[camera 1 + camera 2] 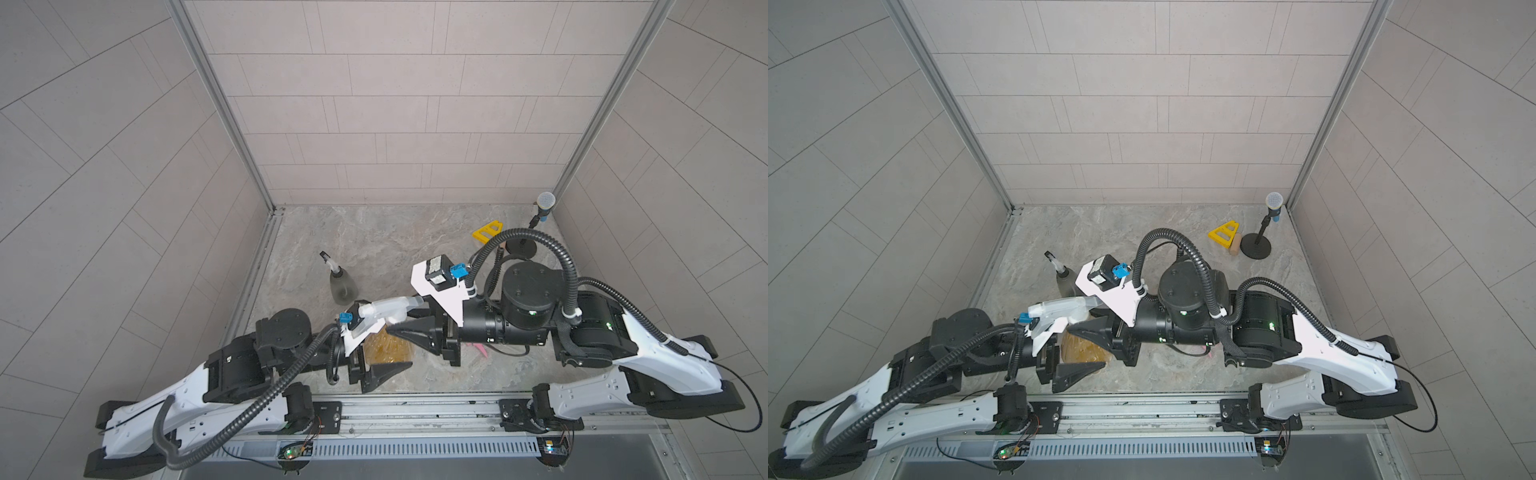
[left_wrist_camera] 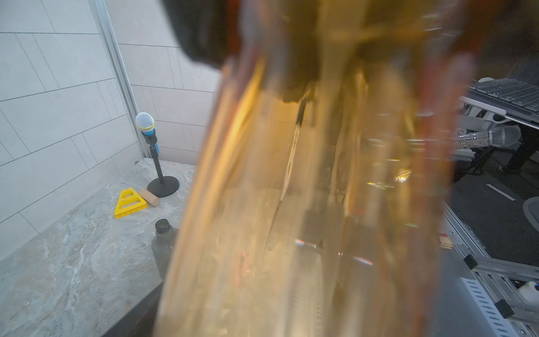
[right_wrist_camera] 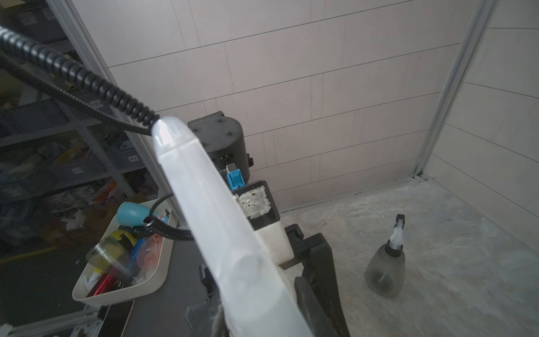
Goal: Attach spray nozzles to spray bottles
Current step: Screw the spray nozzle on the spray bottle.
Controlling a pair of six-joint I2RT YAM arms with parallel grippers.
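Left fingers clasp bottle, right fingers pinch nozzle, near front edge

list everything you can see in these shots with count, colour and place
amber bottle: 1, amber-orange, front centre, in the left gripper
grey bottle with nozzle: 1, smoky grey, white-and-black head, standing left of centre
open grey bottle: 1, smoky grey, no nozzle, left wrist view only
whitish nozzle: 1, translucent white, over the amber bottle
pink item: 1, pink, under the right arm
yellow triangle: 1, yellow, back right
wooden cylinder: 1, tan, beside the triangle
microphone on stand: 1, black stand, back right corner
tray: 1, cream, off the table, full of oddments
left gripper: black, shut on the amber bottle
right gripper: black, shut on the whitish nozzle
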